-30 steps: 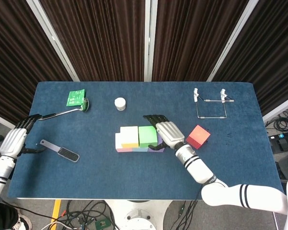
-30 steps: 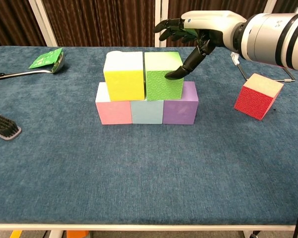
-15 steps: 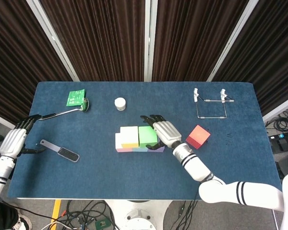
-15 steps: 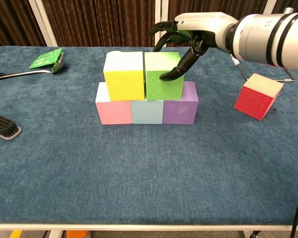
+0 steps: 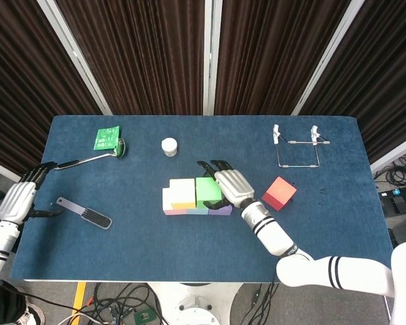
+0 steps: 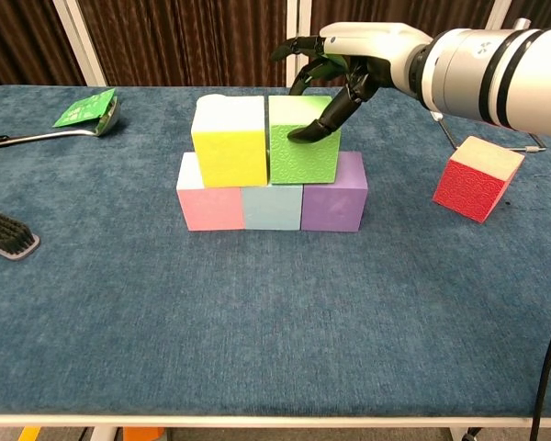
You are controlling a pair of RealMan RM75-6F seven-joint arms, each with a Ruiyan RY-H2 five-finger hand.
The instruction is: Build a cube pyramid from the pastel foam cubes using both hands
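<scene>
right hand (image 6: 349, 57) shifted left over green cube (image 6: 302, 139), fingers (image 6: 323, 122) touching

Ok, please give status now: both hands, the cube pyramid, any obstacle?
Right hand touching green foam cube on second row. Left hand idle at table edge. Red foam cube not yet placed. No obstacle.

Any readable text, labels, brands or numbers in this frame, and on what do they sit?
None can be read.
Green packet: pale printed marks on its face, too small and blurred to make out in either view.
Foam cubes, including the green cube and red cube: embossed pattern only, no text.
White jar: no label visible.
Right hand and its arm: no legible marking.
</scene>
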